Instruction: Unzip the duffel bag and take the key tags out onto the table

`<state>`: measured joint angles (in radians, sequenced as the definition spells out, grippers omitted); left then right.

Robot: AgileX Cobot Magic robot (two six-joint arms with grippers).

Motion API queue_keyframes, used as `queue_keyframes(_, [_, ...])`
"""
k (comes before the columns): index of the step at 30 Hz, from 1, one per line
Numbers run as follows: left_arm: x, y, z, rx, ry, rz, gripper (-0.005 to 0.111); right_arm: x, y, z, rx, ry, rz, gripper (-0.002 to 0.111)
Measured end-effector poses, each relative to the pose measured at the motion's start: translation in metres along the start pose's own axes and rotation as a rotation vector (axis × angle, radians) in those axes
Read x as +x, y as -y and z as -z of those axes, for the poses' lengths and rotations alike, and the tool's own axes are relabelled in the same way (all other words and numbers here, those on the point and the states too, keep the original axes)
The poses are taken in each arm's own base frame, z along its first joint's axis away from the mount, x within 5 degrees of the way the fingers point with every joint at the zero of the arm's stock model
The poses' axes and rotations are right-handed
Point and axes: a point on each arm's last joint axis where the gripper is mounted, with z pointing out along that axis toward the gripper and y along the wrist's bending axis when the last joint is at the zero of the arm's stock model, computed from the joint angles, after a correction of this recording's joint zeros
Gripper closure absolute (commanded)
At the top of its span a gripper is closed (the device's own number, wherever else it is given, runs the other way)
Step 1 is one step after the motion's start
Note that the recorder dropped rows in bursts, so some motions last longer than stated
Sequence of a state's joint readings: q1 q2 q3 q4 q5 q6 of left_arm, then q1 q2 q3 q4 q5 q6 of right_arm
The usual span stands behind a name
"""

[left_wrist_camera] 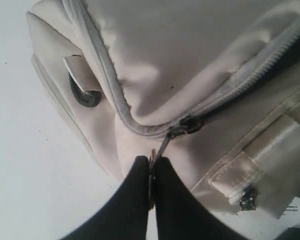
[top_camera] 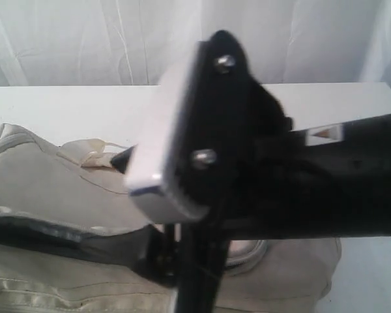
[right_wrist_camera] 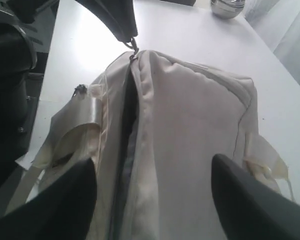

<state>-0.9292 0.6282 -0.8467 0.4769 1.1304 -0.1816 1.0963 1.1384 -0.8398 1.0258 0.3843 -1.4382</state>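
The cream-white duffel bag (left_wrist_camera: 190, 65) lies on the white table (left_wrist_camera: 25, 165). My left gripper (left_wrist_camera: 153, 162) is shut on the metal zipper pull (left_wrist_camera: 162, 147), whose dark slider (left_wrist_camera: 187, 126) sits at the bag's end, near the black D-ring (left_wrist_camera: 84, 95). In the right wrist view the zipper is parted into a dark slit (right_wrist_camera: 127, 120) along the bag (right_wrist_camera: 190, 135), and the left gripper holds the pull (right_wrist_camera: 132, 50) at its far end. My right gripper (right_wrist_camera: 152, 172) hangs open over the bag, fingers wide apart. The key tags are hidden.
A black arm link (top_camera: 247, 163) close to the exterior camera blocks most of that view; the bag (top_camera: 45, 189) shows at lower left. A metal bowl (right_wrist_camera: 227, 7) stands at the table's far side. White curtains (top_camera: 85, 39) hang behind.
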Motion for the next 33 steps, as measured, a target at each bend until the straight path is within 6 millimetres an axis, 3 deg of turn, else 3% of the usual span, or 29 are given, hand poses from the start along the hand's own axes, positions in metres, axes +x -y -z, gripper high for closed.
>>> queue_keyframes(7, [0.0,-0.001,0.0,-0.016,0.0,-0.103,0.107,-0.013,-0.004,-0.066,-0.005,-0.025,0.096,0.047])
queue_keyframes(13, [0.0,-0.002,0.0,-0.02,0.0,-0.116,0.107,-0.018,-0.007,-0.106,0.009,-0.038,0.119,0.047])
queue_keyframes(26, [0.0,-0.002,0.0,-0.021,0.004,-0.118,0.107,0.005,-0.012,-0.137,-0.017,-0.118,0.105,0.048])
queue_keyframes(30, [0.0,-0.002,0.0,-0.021,0.004,-0.118,0.107,0.014,-0.013,-0.149,-0.031,-0.149,0.099,0.062])
queue_keyframes(33, [0.0,-0.002,0.0,-0.022,0.004,-0.121,0.107,0.012,-0.015,-0.149,-0.037,-0.145,0.099,0.082])
